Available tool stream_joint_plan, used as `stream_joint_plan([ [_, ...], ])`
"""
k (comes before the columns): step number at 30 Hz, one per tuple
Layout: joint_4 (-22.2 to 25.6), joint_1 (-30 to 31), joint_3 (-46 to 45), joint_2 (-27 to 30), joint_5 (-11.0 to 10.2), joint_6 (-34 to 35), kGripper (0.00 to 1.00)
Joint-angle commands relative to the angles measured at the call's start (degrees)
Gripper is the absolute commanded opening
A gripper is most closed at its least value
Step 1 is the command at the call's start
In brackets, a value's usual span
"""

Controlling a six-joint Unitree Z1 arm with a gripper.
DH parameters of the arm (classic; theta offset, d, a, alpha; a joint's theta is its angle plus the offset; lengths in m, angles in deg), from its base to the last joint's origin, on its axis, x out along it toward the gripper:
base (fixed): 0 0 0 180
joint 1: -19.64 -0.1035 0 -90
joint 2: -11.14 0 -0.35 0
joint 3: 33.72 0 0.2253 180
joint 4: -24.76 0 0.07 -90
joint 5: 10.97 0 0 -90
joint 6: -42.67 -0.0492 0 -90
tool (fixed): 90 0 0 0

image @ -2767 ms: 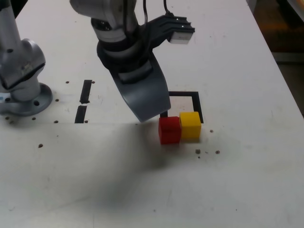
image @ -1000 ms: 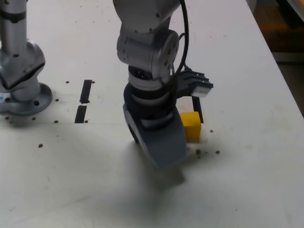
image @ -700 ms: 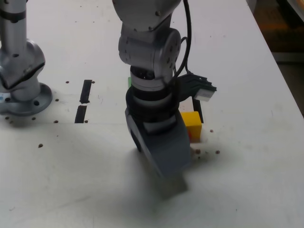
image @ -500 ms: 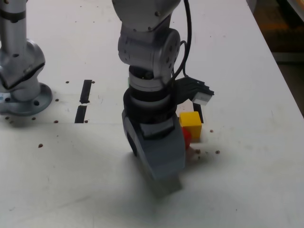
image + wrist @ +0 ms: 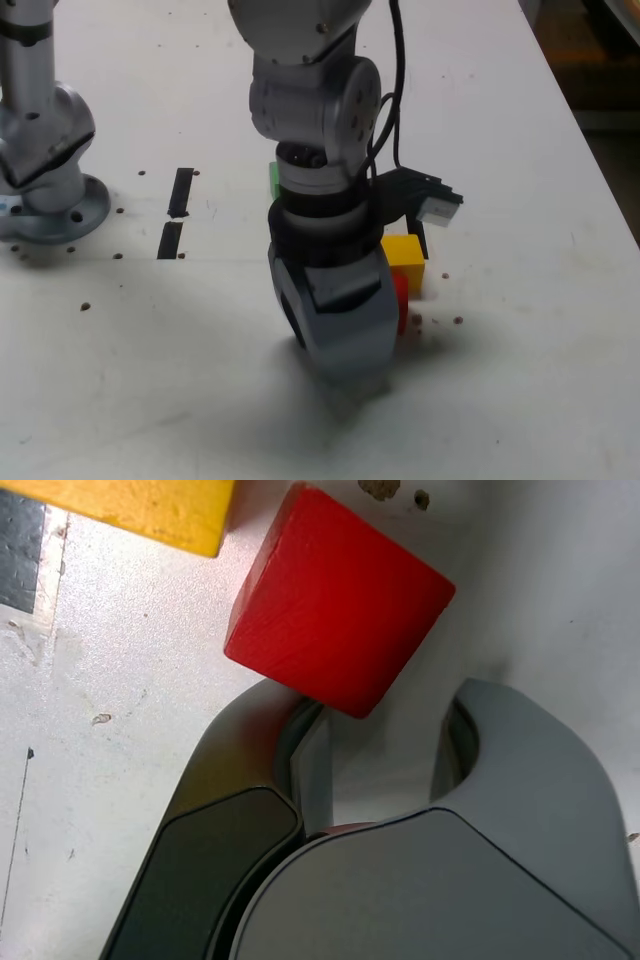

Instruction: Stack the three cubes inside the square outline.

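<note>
pale, stained tabletop (image 5: pixel 520 380) with small dark pits, softly shadowed

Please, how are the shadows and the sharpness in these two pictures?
Exterior view: a soft, dim shadow spreads on the table below the gripper; the picture is slightly soft overall. Wrist view: the red cube looks fairly sharp, with soft shading beside it.

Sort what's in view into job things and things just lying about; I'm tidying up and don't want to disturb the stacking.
Part of the job:
- red cube
- yellow cube
- green block, mostly hidden
- black tape outline, mostly hidden

Just lying about:
- two short black tape strips, left in the exterior view
</note>
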Motion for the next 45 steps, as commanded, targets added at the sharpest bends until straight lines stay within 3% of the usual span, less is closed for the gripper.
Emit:
stream_joint_plan([
  [1, -0.54, -0.06, -1.0, -0.32, -0.32, 0.77, 0.08],
  [9, -0.29, 0.29, -3.49, 5.81, -0.05, 4.77, 0.1],
  [13, 1.69, -0.06, -3.89, 10.13, -0.14, 9.18, 0.16],
  [18, 5.76, -1.57, -3.63, 14.26, -0.78, 17.23, 0.34],
  [22, 8.63, -2.59, -2.52, 16.3, -0.77, 21.41, 0.57],
  [26, 9.4, -3.73, -0.85, 16.57, 1.15, 22.13, 0.71],
  [34, 9.77, -4.18, 1.74, 14.48, 2.83, 29.5, 0.77],
  [45, 9.33, -3.78, 2.74, 9.21, 5.05, 35.3, 0.93],
])
